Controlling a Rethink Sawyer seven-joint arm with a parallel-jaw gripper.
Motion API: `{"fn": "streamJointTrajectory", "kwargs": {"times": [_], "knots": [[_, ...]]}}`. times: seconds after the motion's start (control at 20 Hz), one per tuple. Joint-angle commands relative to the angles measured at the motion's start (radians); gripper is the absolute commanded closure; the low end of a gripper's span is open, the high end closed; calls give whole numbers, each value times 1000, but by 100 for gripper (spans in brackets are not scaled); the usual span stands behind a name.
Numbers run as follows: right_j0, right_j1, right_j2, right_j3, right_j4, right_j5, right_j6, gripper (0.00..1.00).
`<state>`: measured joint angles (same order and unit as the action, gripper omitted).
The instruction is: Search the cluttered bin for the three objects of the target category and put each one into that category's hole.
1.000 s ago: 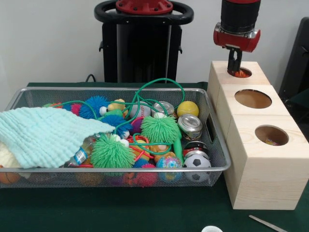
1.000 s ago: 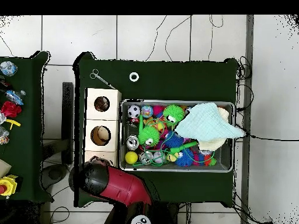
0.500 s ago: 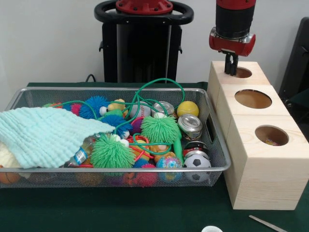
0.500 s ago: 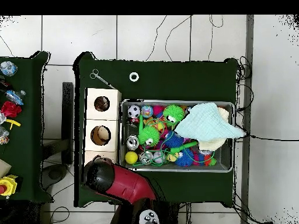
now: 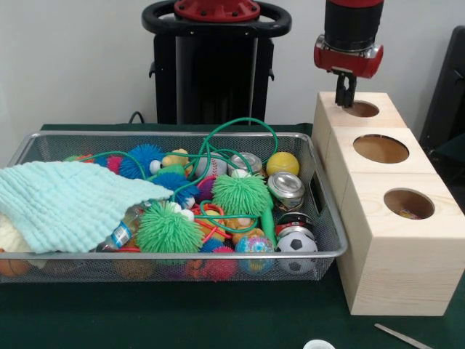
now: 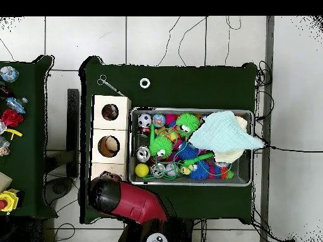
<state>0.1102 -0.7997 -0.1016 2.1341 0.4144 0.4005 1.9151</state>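
My gripper (image 5: 344,100) hangs just above the far hole (image 5: 361,109) of the wooden three-hole box (image 5: 392,254). It is open and holds nothing. In the overhead view the red arm (image 6: 123,200) covers that end of the box (image 6: 111,129), and the gripper itself is hidden. The wire bin (image 5: 218,254) holds green fuzzy balls (image 5: 167,229), blue fuzzy ones (image 5: 142,158), a yellow ball (image 5: 282,163), a soccer ball (image 5: 296,243), metal cans (image 5: 285,187) and a green cord (image 5: 240,127). Something pale lies in the middle hole (image 6: 108,146).
A mint cloth (image 5: 69,203) covers the bin's left end in the front view. Scissors (image 6: 107,82) and a white ring (image 6: 144,82) lie on the green table beyond the box. A second table (image 6: 12,113) with toys stands apart at the overhead view's left edge.
One second ago the gripper was just above the far hole with something orange at its tips. It has since moved slightly sideways, and the orange thing is gone from view.
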Motion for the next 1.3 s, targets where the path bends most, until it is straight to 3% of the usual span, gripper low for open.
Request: {"fn": "streamJointTrajectory", "kwargs": {"times": [0.05, 0.15, 0.35, 0.5, 0.8, 1.1, 1.3], "knots": [[-3, -122, -141, -161, -164, 244, 69, 100], [-34, -132, -149, -208, -219, 271, 15, 100], [-147, -119, -118, -259, -312, 231, -83, 100], [-279, -77, -34, -283, -384, 145, -180, 100], [-472, 57, 108, -459, -537, 168, -303, 100], [-534, 144, 198, -679, -634, 303, -333, 100], [-522, 193, 230, -792, -685, 360, -311, 100]]}}
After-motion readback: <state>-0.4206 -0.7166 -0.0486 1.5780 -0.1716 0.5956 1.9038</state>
